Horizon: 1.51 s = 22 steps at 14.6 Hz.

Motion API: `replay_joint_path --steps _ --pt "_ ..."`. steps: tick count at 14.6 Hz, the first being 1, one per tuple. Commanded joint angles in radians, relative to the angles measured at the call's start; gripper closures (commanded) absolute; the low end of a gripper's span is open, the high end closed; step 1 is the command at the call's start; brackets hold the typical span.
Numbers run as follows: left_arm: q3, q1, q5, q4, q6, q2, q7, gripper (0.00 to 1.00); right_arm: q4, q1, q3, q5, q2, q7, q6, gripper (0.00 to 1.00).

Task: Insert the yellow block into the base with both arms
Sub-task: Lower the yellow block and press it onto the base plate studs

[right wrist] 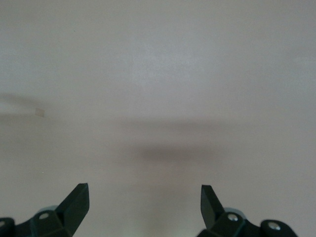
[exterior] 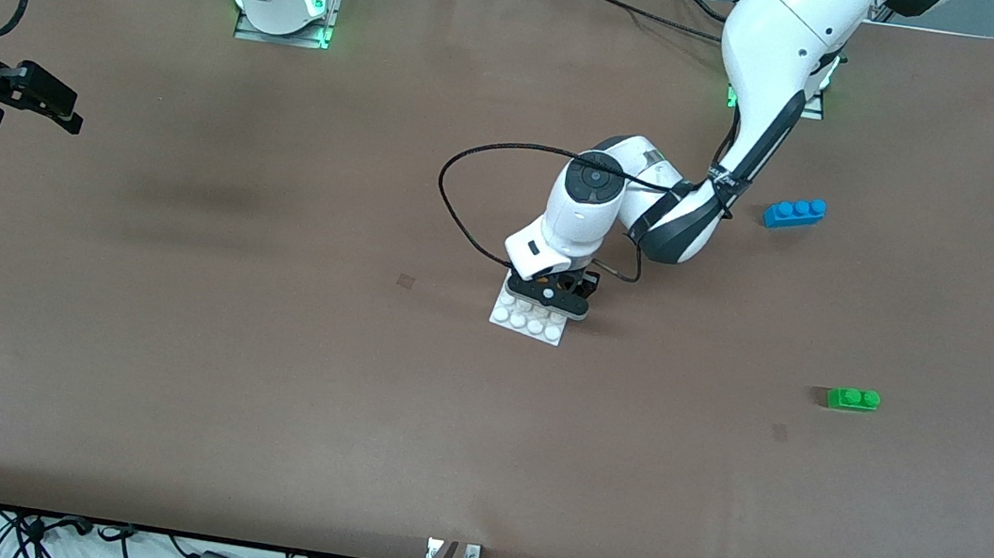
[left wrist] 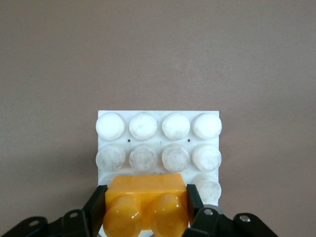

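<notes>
Yellow block (left wrist: pixel 146 203), light rigid slick plastic, pinched at short ends by left gripper (left wrist: pixel 146 210) fingers over base (left wrist: pixel 159 143); right gripper (right wrist: pixel 144 205) fingers spread, waiting.

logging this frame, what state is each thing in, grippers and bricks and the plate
left gripper: shut on the small orange-yellow plastic two-stud block, over the plate
right gripper: open, empty, waiting over bare table
flat white square studded plastic base: flat on the table
blue three-stud plastic brick: loose on the table
green two-stud plastic brick: loose on the table
</notes>
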<state>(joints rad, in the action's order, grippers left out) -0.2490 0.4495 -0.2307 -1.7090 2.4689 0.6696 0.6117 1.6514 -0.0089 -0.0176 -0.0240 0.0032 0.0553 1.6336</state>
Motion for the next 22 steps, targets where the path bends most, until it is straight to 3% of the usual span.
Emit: replay_joint_path --steps 1,17,18,20,22 --pt "0.007 0.011 -0.026 -0.029 0.018 -0.022 0.023 0.53 0.016 -0.008 0.008 -0.016 -0.015 0.000 0.008 0.00" --pt "0.007 0.028 -0.088 -0.028 0.056 0.022 0.057 0.53 0.018 -0.008 0.010 -0.017 -0.015 -0.002 0.000 0.00" --pt "0.007 0.028 -0.088 -0.028 0.054 0.022 0.057 0.49 0.018 -0.008 0.010 -0.017 -0.015 -0.002 -0.001 0.00" --pt "0.004 0.014 -0.087 -0.023 0.048 0.001 0.048 0.00 0.018 -0.011 0.010 -0.017 -0.014 0.000 0.002 0.00" --pt "-0.010 -0.017 -0.072 -0.014 0.003 -0.051 0.049 0.00 0.018 -0.014 0.008 -0.023 -0.009 0.000 -0.001 0.00"
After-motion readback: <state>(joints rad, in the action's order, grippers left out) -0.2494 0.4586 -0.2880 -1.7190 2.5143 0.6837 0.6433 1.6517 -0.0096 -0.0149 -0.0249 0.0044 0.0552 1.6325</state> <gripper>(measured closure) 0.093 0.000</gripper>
